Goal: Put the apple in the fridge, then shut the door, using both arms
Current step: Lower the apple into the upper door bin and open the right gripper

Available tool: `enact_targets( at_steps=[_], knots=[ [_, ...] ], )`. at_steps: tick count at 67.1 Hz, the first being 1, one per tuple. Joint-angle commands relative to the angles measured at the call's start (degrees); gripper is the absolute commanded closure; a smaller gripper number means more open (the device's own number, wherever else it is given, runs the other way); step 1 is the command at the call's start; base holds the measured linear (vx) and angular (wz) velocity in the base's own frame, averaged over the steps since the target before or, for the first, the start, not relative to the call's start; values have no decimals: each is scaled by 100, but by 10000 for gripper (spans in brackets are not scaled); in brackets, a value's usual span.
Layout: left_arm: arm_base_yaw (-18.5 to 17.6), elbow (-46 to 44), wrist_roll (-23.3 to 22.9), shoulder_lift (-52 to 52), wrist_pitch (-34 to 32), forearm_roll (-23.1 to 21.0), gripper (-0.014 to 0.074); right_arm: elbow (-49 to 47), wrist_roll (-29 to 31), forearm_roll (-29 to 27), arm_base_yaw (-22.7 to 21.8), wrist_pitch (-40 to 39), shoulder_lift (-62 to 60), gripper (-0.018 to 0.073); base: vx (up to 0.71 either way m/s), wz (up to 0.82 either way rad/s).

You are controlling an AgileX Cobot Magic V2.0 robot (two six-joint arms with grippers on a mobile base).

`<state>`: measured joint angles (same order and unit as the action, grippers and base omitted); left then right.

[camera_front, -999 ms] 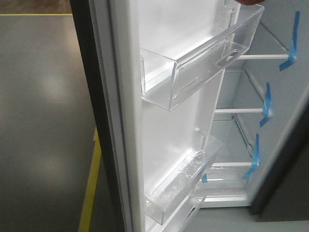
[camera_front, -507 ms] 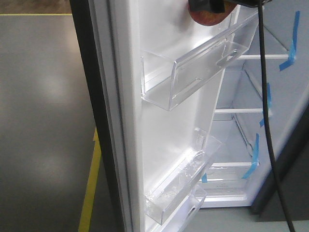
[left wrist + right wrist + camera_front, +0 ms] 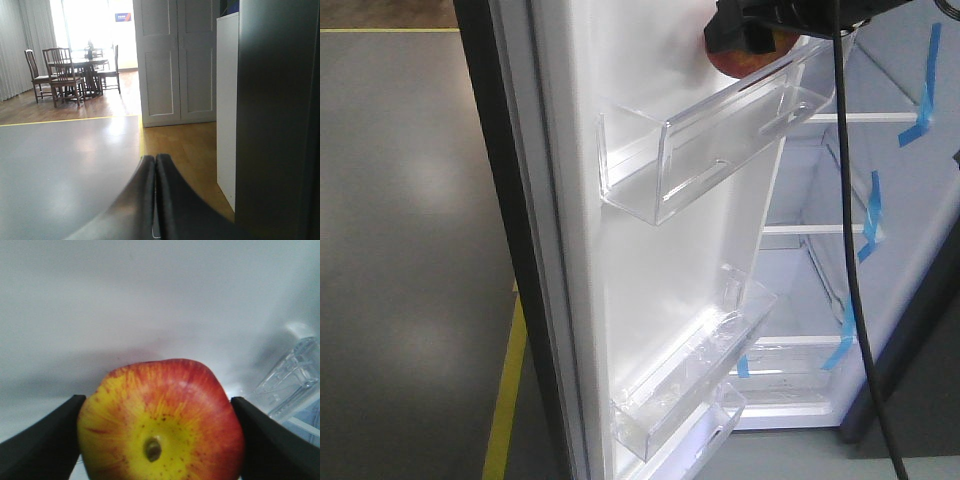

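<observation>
Right gripper (image 3: 157, 402) clamping the apple (image 3: 160, 425), just above upper bin (image 3: 705, 150) on door (image 3: 650, 280) (fridge (image 3: 800, 285) open), left gripper (image 3: 155, 161) jaws pressed together

The tall dark grey fridge door (image 3: 670, 270) is standing open left of the white-lined fridge (image 3: 910, 250), whose glass shelves (image 3: 800, 230) are lying behind it to the right. On the door's liner, the clear plastic upper bin (image 3: 710, 140) is hanging above the lower bin (image 3: 690, 385). The small round red-yellow apple (image 3: 738, 62) is sitting between the black right gripper's (image 3: 748, 35) fingers (image 3: 40, 445), just above the upper bin. The black left gripper (image 3: 155, 160), fingers pressed together, is hovering left of a dark grey panel (image 3: 275, 115).
</observation>
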<state>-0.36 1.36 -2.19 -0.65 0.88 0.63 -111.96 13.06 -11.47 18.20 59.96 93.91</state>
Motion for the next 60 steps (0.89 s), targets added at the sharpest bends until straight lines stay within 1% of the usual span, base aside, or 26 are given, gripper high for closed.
enact_targets(
  at_steps=[1,9,18,22,26,34,41,49,60],
  knots=[
    [-17,-94,-26,-84,-409,-63,603,-191,22,74,-33,-348,-291,-62,0,0],
    [-17,-94,-26,-84,-409,-63,603,-191,17,80,-33,-332,-458,-74,0,0],
    [-17,-94,-26,-84,-409,-63,603,-179,-143,63,-33,-61,-771,-64,0,0],
    [-17,-94,-26,-84,-409,-63,603,-99,-179,-16,-28,86,-943,-53,0,0],
    [-17,-94,-26,-84,-409,-63,603,140,-74,-157,29,-44,-1249,-40,0,0],
    [-17,-94,-26,-84,-409,-63,603,1116,117,-405,133,-678,-2025,-19,0,0],
    [-17,-94,-26,-84,-409,-63,603,2043,260,-708,121,-972,-2672,-17,0,0],
    [-17,-94,-26,-84,-409,-63,603,3095,291,-736,121,-1099,-3399,-17,0,0],
    [-17,-94,-26,-84,-409,-63,603,4306,290,-730,121,-1098,-4402,-17,0,0]
  ],
)
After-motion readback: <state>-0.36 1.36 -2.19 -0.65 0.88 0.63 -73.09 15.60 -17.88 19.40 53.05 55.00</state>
